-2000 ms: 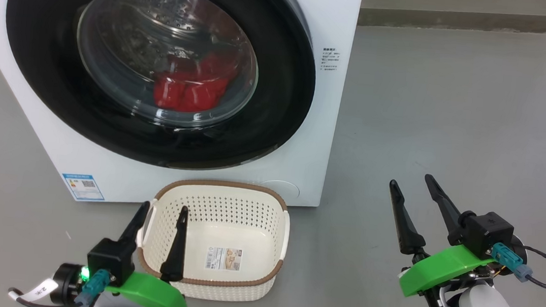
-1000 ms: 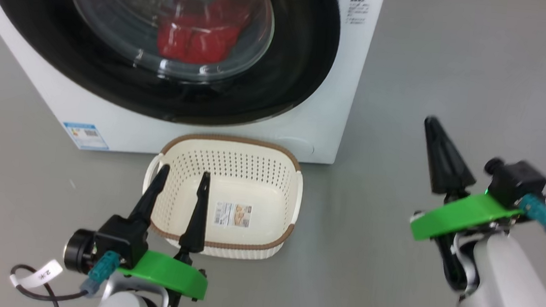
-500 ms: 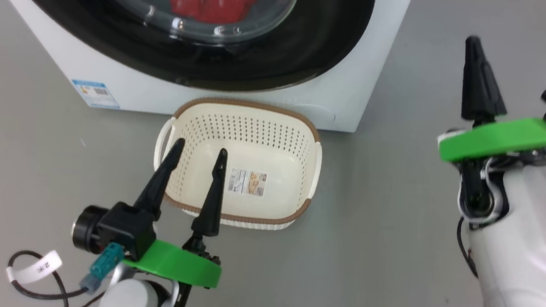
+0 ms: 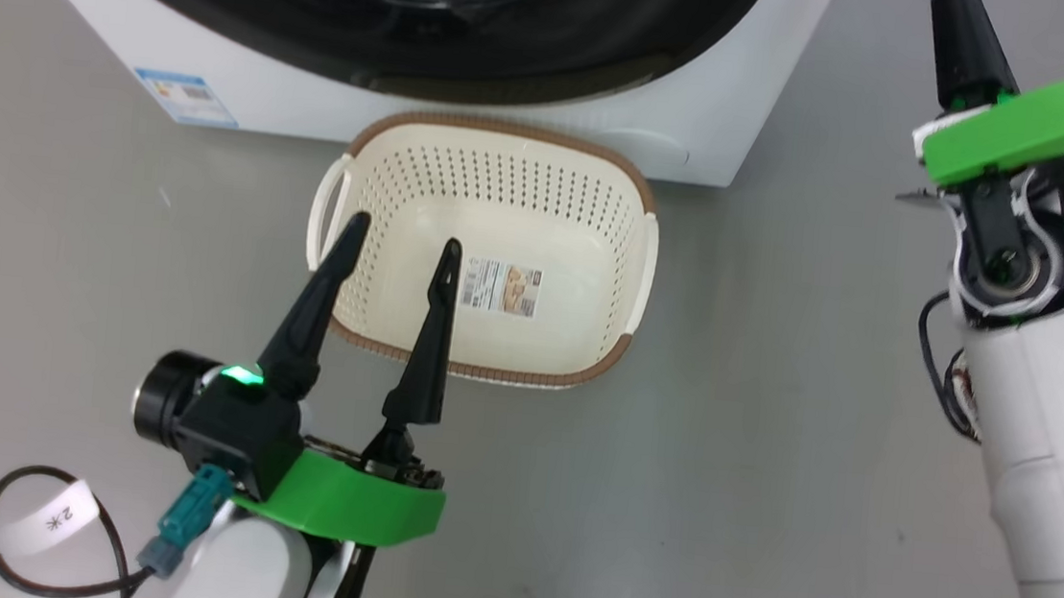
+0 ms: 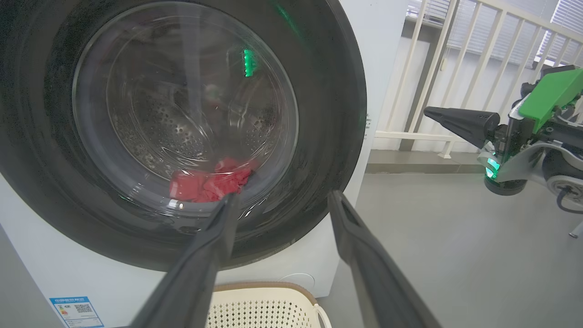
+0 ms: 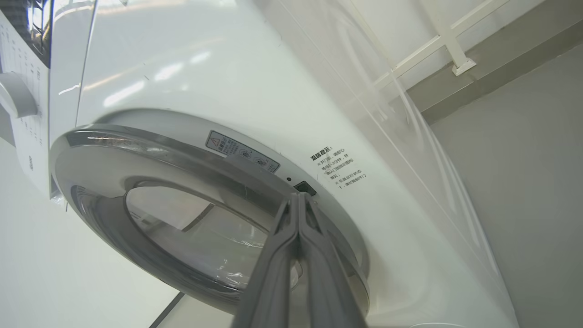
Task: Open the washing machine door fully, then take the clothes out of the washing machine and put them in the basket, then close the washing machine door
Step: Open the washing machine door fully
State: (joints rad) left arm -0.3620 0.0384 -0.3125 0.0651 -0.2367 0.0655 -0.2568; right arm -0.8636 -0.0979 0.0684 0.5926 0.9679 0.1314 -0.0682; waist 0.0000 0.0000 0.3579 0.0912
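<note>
The washing machine door [image 5: 319, 136] sits shut against the washing machine [image 5: 373, 45], and its glass bowl bars the way to the clothes [image 5: 209, 184] in the drum. The basket [image 4: 504, 181] stands open-topped on the floor [image 4: 773, 407] just before the machine's front, taking the low ground under the door. The left pincer [image 4: 405, 232], fingers spread, hangs above the basket's near-left rim. Right of the machine the floor runs open to a railing [image 5: 432, 68]. There the right pincer [image 6: 298, 197], fingers pressed together, points at the door's edge.

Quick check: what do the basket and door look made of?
Basket: matte cream plastic, seemingly moulded, given its rows of holes; brown woven-look rim. Door: glossy black rim, likely plastic, showing reflections; clear centre, probably glass, drum visible through it.
</note>
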